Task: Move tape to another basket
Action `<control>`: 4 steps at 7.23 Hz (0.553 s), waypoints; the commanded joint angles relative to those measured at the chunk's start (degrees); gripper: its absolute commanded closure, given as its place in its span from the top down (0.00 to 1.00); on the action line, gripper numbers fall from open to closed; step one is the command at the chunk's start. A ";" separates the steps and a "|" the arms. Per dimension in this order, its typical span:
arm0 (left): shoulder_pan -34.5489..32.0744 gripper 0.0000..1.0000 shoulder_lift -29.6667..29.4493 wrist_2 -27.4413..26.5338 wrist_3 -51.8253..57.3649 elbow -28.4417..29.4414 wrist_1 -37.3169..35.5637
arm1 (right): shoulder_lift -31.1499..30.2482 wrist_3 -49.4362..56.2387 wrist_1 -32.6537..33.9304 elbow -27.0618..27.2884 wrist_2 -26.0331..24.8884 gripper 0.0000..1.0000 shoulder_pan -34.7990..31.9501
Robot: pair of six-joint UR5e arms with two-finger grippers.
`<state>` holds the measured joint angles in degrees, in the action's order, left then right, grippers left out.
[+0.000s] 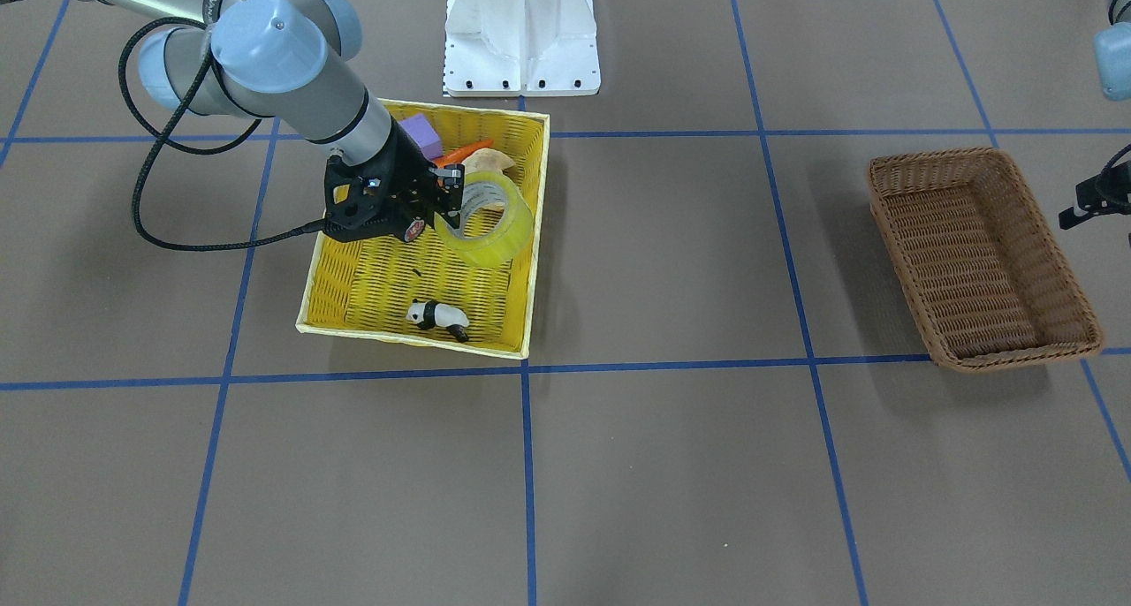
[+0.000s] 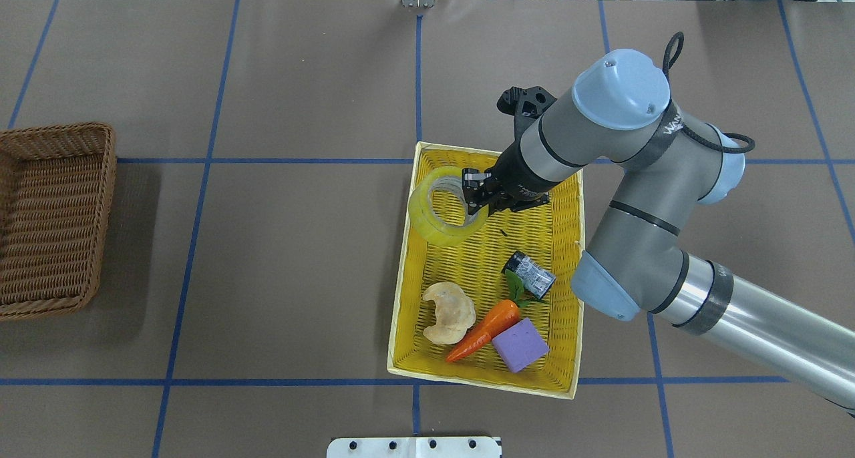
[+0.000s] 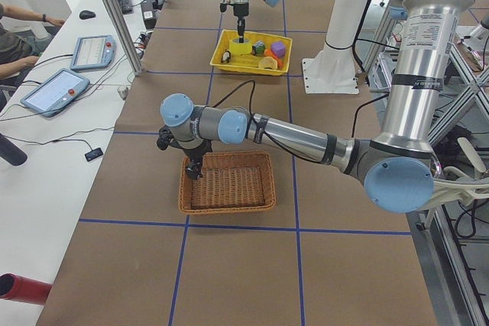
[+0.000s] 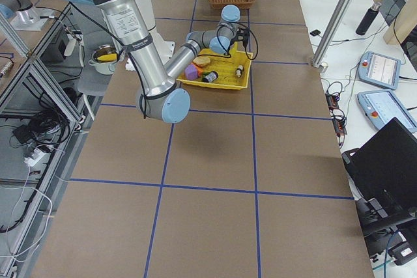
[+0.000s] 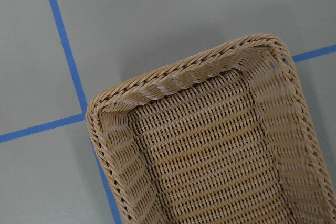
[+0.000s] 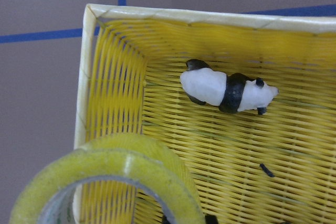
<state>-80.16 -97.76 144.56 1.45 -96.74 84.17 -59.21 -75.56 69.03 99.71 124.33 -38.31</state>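
Note:
The tape (image 2: 437, 221) is a translucent yellow roll. My right gripper (image 2: 474, 194) is shut on its wall, and at least one finger is inside the ring. The roll hangs tilted over the left rim of the yellow basket (image 2: 403, 278); it also shows in the front view (image 1: 495, 231) and the right wrist view (image 6: 105, 166). The brown wicker basket (image 2: 53, 132) stands far off at the table's left end and holds nothing. My left gripper (image 3: 193, 169) hovers at that basket's far-end rim (image 5: 184, 72); I cannot tell whether it is open or shut.
The yellow basket holds a toy panda (image 6: 226, 90), a carrot (image 2: 484, 328), a purple block (image 2: 521, 344), a dark cylinder (image 2: 530, 274) and a cream shell-like piece (image 2: 449, 311). A white mount base (image 1: 521, 32) stands by its near side.

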 commanded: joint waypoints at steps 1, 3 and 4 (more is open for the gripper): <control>1.75 0.99 -0.24 6.07 -9.48 0.41 10.94 | -0.55 -9.47 -11.92 -0.65 0.47 0.00 0.08; 2.55 0.99 -0.24 8.00 -29.12 0.41 23.78 | -1.16 -18.25 -27.62 -1.09 0.48 0.00 1.91; 2.99 0.99 -1.20 11.42 -36.19 1.20 28.81 | -1.25 -24.75 -37.98 -2.75 0.13 0.00 2.62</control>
<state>-77.72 -98.25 152.71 -24.78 -96.19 106.03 -60.19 -92.97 42.91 98.34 124.74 -36.69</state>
